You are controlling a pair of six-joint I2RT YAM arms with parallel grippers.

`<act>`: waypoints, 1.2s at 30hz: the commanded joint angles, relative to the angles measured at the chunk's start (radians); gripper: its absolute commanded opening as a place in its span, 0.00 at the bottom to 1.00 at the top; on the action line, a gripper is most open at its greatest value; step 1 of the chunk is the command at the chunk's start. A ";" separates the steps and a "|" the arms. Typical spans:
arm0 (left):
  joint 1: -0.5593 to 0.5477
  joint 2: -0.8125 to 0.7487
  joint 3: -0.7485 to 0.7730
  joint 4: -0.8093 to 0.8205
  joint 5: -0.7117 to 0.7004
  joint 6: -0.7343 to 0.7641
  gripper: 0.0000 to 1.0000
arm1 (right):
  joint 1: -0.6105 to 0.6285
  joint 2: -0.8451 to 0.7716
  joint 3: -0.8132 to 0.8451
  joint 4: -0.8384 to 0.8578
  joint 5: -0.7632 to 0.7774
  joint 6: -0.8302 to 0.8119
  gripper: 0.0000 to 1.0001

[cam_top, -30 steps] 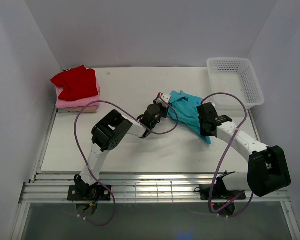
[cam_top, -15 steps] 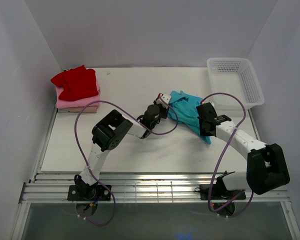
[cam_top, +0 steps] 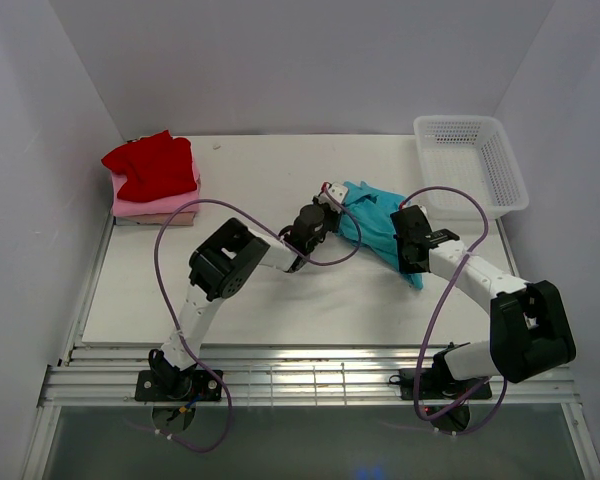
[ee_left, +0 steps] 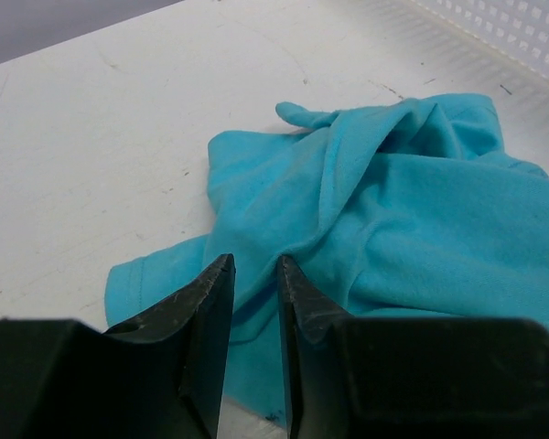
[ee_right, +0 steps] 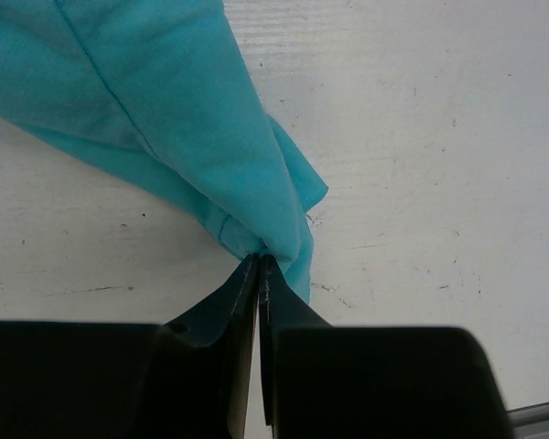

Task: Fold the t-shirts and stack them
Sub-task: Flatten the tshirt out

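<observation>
The right gripper (ee_right: pixel 258 261) was clamped on the near edge of the teal t-shirt (cam_top: pixel 378 225), which lay crumpled at mid-table. The left gripper (ee_left: pixel 254 267) stood narrowly parted at its left fold; whether it pinched cloth was unclear. At the far left, a red t-shirt (cam_top: pixel 152 165) topped a pink t-shirt (cam_top: pixel 156 206).

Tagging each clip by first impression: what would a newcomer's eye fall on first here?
The crumpled teal t-shirt right of centre, with the left hand at its left edge and the right hand pinching its near corner. Then the red t-shirt topping the stack far left, and the white mesh basket far right.
</observation>
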 commanded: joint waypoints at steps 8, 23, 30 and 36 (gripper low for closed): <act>0.007 0.015 0.019 -0.008 0.023 0.008 0.22 | 0.001 0.000 0.008 0.034 0.010 -0.007 0.08; 0.036 -0.375 -0.228 0.081 -0.141 0.060 0.00 | 0.000 0.012 0.022 0.058 0.027 -0.008 0.08; 0.041 -0.694 -0.369 -0.003 -0.208 0.118 0.00 | -0.004 -0.014 0.063 0.047 0.058 -0.028 0.08; 0.041 -0.944 -0.368 -0.187 -0.230 0.145 0.00 | -0.025 -0.034 0.216 0.043 0.108 -0.091 0.08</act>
